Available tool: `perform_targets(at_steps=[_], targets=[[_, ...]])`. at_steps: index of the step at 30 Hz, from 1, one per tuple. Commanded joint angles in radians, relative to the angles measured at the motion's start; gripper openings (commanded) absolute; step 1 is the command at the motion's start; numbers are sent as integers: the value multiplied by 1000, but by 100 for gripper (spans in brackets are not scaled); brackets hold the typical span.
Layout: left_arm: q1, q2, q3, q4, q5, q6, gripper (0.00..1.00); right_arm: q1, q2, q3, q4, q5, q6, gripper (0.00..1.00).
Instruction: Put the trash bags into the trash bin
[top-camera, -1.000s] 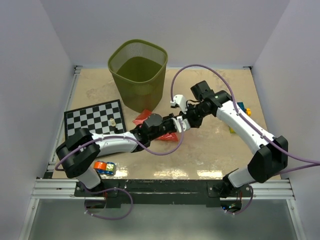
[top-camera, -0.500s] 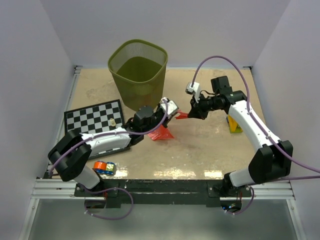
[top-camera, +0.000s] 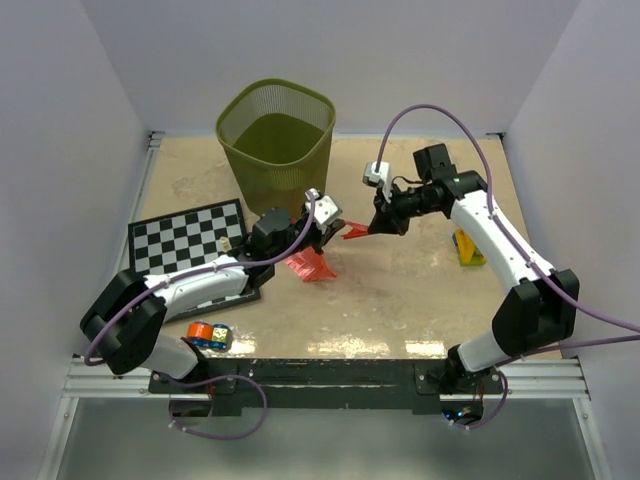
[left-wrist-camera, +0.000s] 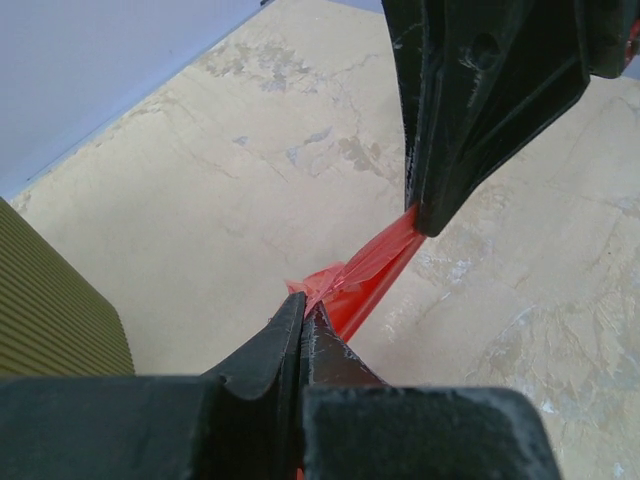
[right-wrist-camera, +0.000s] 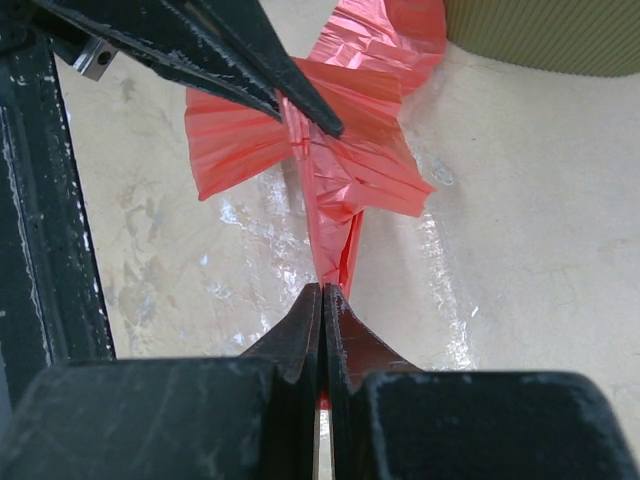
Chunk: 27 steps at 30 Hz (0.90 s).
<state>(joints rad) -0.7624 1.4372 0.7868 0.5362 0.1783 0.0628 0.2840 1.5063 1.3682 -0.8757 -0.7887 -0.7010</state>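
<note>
The olive-green mesh trash bin (top-camera: 276, 140) stands at the back of the table. A red-pink trash bag (top-camera: 352, 232) is stretched as a thin strip between my two grippers, in front of and to the right of the bin. My left gripper (top-camera: 335, 226) is shut on one end (left-wrist-camera: 303, 310) of the bag (left-wrist-camera: 368, 270). My right gripper (top-camera: 364, 230) is shut on the other end (right-wrist-camera: 324, 290). The bag (right-wrist-camera: 345, 160) fans out into crinkled folds below the left gripper, and more red film (top-camera: 308, 265) shows under the left arm.
A checkerboard (top-camera: 185, 243) with a small piece on it lies left of the bin, under my left arm. Yellow and blue toy blocks (top-camera: 470, 248) sit at the right. A small orange and blue toy (top-camera: 208, 335) lies near the front left edge. The bin wall (left-wrist-camera: 50, 310) is close on the left gripper's left.
Both grippers have taken hold of the red bag and lifted it off the table. They have moved back and left, toward the bin, with the bag pulled taut between them.
</note>
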Motion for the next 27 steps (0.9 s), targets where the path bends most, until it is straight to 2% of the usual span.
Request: perform_targets(at_steps=[1,6,11,23,24,25,26,27], targets=[[46,-28,-3,38,-40,8,0,21,8,-3,-42,108,-37,0],[44,-18,25,31,-37,45,0,69,38,43,-26,124,3,0],[37,-12,43,7,-33,58,0,78,69,103,57,168,162,0],[-28,31,75,25,-56,132,0,207,121,154,27,121,135,0],[-37,29,74,33,-63,165,0,163,120,113,158,223,341,0],[-63,22,63,59,-239,186,0,-8,133,57,215,110,460,0],[-33,16,52,108,-411,136,0,-176,173,-11,248,47,544,0],[35,19,78,53,-462,42,0,-278,201,-41,229,89,523,0]])
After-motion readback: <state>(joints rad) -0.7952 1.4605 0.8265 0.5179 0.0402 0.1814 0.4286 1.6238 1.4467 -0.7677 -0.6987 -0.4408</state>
